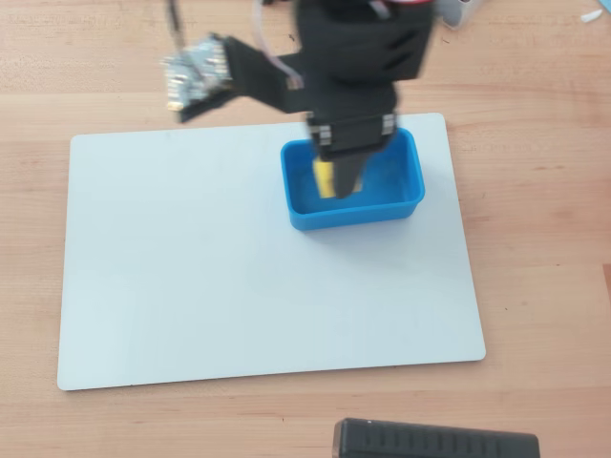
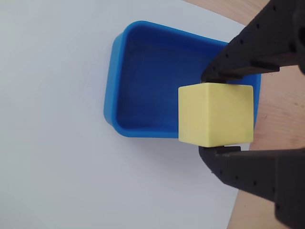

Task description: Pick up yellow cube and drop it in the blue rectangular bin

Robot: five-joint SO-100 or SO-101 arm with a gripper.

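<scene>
Above the blue rectangular bin (image 2: pixel 143 90) (near its wall), the gripper (image 2: pixel 213 113) clamps the yellow cube (image 2: pixel 215 114).

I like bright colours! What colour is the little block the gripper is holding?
Yellow. The yellow cube shows best in the wrist view, held in the black gripper.

Hidden, cropped and blurred parts

In the overhead view the arm (image 1: pixel 358 57) is motion-blurred, cut off by the top edge, and covers most of the yellow cube (image 1: pixel 325 178) and the far wall of the blue rectangular bin (image 1: pixel 353 215); a dark object (image 1: pixel 436 441) is cropped at the bottom edge and cannot be identified. In the wrist view the gripper (image 2: pixel 214 114) runs off the right edge, and the cube hides the bin's near right corner.
</scene>
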